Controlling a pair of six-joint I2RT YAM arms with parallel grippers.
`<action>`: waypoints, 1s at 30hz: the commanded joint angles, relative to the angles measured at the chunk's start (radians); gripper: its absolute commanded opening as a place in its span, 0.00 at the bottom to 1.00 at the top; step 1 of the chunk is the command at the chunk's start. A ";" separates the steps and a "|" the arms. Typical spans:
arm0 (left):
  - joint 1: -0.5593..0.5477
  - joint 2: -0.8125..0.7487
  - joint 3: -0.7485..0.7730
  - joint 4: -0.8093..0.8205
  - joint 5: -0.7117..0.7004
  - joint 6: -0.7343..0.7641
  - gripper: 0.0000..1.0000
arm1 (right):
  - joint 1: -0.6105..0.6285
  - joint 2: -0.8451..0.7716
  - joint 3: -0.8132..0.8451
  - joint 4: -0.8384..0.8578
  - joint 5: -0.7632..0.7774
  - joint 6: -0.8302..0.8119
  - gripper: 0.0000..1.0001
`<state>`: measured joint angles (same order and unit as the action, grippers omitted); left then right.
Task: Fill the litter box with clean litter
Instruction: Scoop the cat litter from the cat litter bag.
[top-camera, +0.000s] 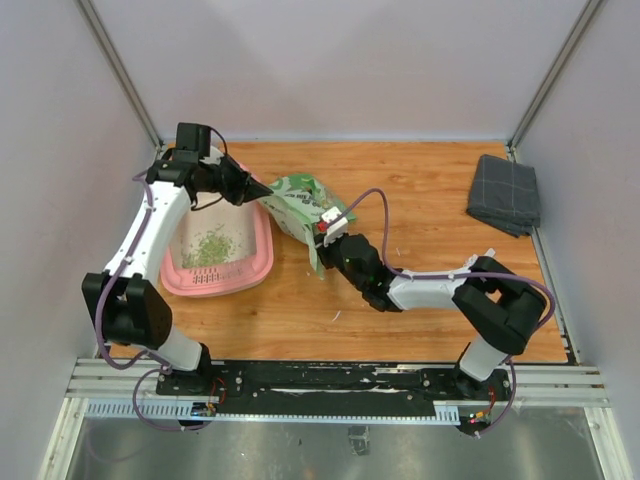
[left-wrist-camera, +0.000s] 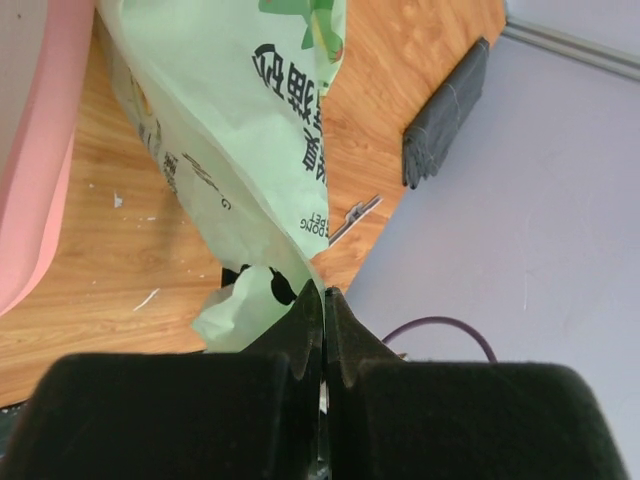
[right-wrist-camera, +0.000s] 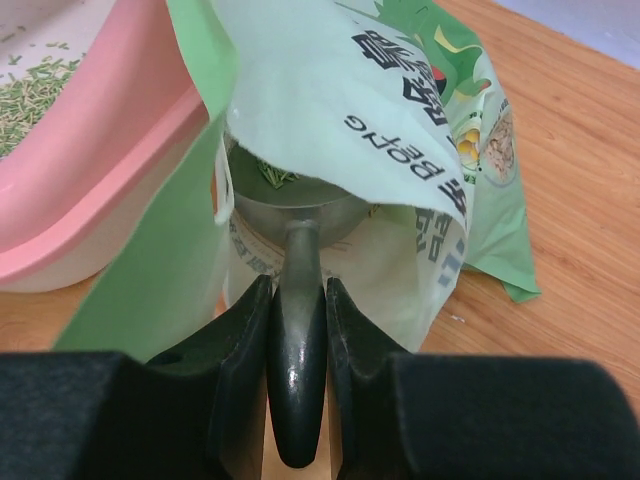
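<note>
While the clean litter (top-camera: 208, 245) lies scattered inside the pink litter box (top-camera: 215, 284), just left of both tools, the left tool (left-wrist-camera: 322, 300) pinches an edge of the green bag (left-wrist-camera: 230, 120). The right tool (right-wrist-camera: 297, 290) clamps the grey scoop (right-wrist-camera: 296, 380), its bowl inside the bag's mouth above the bench (top-camera: 430, 200).

The only print I can make out is on the light green bag (left-wrist-camera: 230, 120). In the left wrist view, large dark Chinese characters run upside down across it, too skewed for me to read. Beneath them are small Latin capitals ending in "BONG". The right wrist view shows the same lettering, also inverted.
</note>
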<state>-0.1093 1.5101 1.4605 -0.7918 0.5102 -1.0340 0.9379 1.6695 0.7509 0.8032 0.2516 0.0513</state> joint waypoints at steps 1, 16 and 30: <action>-0.016 0.010 0.097 0.026 0.028 -0.018 0.00 | -0.021 -0.098 -0.065 0.048 -0.074 -0.008 0.01; -0.158 0.051 0.234 0.028 -0.002 -0.103 0.00 | -0.124 -0.466 -0.235 -0.195 -0.112 0.017 0.01; -0.106 -0.006 0.126 0.006 0.015 -0.025 0.00 | -0.149 -0.538 -0.253 -0.148 -0.191 -0.024 0.01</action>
<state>-0.2420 1.5517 1.5627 -0.8265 0.4938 -1.0843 0.8013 1.2018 0.5117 0.6052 0.0975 0.0471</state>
